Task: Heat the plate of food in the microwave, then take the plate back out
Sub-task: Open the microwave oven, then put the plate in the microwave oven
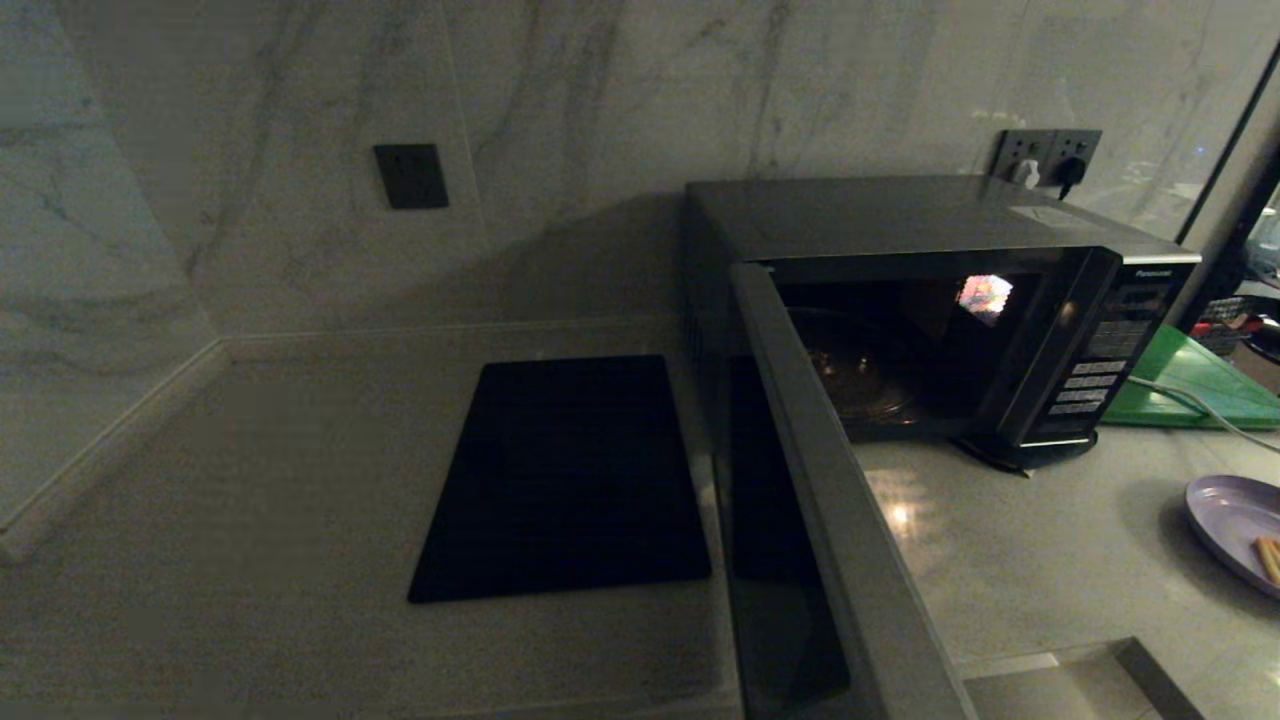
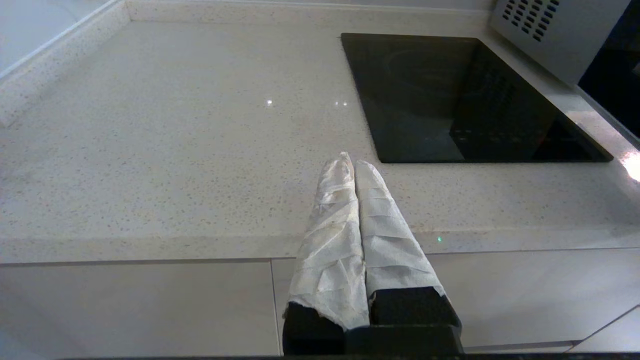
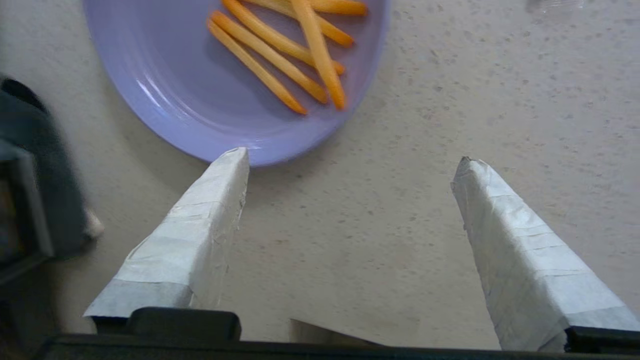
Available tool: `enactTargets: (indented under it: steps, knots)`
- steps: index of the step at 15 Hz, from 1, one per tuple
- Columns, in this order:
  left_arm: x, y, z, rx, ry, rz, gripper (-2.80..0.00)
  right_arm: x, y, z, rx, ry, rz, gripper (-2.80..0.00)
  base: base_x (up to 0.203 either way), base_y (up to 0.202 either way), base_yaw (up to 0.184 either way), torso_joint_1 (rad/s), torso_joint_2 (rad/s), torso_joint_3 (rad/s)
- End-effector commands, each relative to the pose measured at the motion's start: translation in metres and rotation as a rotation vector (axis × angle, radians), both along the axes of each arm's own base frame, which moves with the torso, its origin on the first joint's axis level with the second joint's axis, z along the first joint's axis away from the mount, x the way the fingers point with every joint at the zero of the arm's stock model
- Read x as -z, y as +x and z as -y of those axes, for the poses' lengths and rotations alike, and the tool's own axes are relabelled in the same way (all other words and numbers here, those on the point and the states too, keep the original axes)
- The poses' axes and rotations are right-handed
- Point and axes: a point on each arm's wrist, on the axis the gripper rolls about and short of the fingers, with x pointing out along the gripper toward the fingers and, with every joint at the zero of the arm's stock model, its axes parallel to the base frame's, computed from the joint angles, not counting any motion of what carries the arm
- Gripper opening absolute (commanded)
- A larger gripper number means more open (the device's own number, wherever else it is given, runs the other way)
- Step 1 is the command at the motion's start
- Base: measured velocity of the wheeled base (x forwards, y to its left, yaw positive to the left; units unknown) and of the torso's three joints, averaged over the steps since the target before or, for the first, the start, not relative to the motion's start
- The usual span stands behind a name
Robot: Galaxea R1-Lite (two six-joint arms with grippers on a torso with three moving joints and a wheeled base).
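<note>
Jaws: right gripper (image 3: 350, 162) spread wide above the tabletop (image 3: 450, 75), one finger at the plate of food (image 3: 200, 90) rim; left gripper (image 2: 350, 162) pressed together, holding nothing, near the black slab (image 2: 450, 100). Microwave (image 1: 1000, 230): door (image 1: 830, 500) swung open, plate outside, to its right.

Left gripper (image 2: 350, 162): taped fingers pressed together, tips touching, holding nothing, poised above the counter's front edge. Right gripper (image 3: 352, 162): taped fingers (image 3: 200, 220) spread wide apart, empty, pointing downward. Neither arm appears in the head view.
</note>
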Motion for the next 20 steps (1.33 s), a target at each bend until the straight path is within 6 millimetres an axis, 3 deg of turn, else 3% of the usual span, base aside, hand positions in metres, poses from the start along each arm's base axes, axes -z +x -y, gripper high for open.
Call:
enactTargets:
  steps: [1, 5, 8, 11, 16, 20]
  knots:
    - [0.0, 0.0, 0.0, -0.001, -0.001, -0.001, -2.8, -0.001, -0.009, -0.002, -0.051, 0.009, -0.046, 0.0, 0.0, 0.0, 0.0, 0.0, 0.0, 0.0]
    - [0.0, 0.0, 0.0, -0.001, -0.001, 0.0, -2.8, -0.007, -0.03, -0.005, -0.076, 0.043, -0.119, 0.0, 0.0, 0.0, 0.0, 0.0, 0.0, 0.0]
    - [0.0, 0.0, 0.0, -0.001, -0.001, 0.0, -2.8, -0.016, -0.027, 0.0, -0.075, 0.016, -0.09, 0.0, 0.0, 0.0, 0.0, 0.0, 0.0, 0.0]
    - [0.0, 0.0, 0.0, -0.001, -0.001, 0.0, -2.8, -0.009, -0.022, 0.005, -0.099, 0.059, -0.057, 0.0, 0.0, 0.0, 0.0, 0.0, 0.0, 0.0]
    - [0.0, 0.0, 0.0, -0.001, -0.001, 0.0, -2.8, 0.028, 0.006, 0.045, -0.09, 0.147, -0.032, 0.0, 0.0, 0.0, 0.0, 0.0, 0.0, 0.0]
    - [0.0, 0.0, 0.0, -0.001, -0.001, 0.0, -2.8, 0.041, 0.004, 0.071, 0.016, 0.134, -0.059, 0.0, 0.0, 0.0, 0.0, 0.0, 0.0, 0.0]
